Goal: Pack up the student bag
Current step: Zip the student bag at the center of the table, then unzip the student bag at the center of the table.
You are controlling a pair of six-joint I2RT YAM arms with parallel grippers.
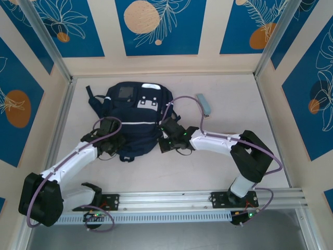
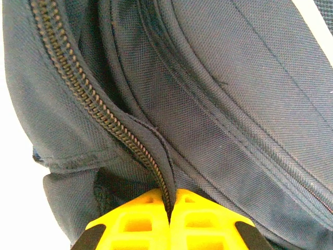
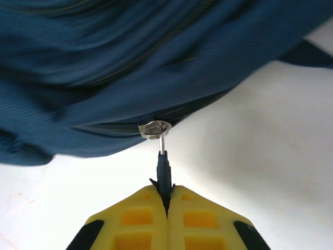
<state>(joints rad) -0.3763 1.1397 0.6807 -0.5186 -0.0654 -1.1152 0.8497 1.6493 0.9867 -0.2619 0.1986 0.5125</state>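
Student bag (image 1: 136, 117) gripped at both lower corners on a pale desk (image 1: 223, 172) inside a panelled booth.

At the bottom of the top view, a grey metal rail (image 1: 171, 199) is seen along the desk's near edge, with both arm bases bolted to it. Further in, at the bag's lower left, the left end effector (image 2: 169, 211) is pressed together on a fold of bag fabric where a zip track (image 2: 88, 94) runs between its yellow fingers (image 2: 140, 221). At the lower right, the right end effector (image 3: 167, 200) is pinched on the dark zip pull (image 3: 164, 169), with white desk beneath. The bag is laid flat at mid-frame, its white patch toward the back. A small light-blue object (image 1: 204, 103) lies apart to its right. The desk is enclosed by cream walls set with blue panels (image 1: 156, 26) bearing orange discs.
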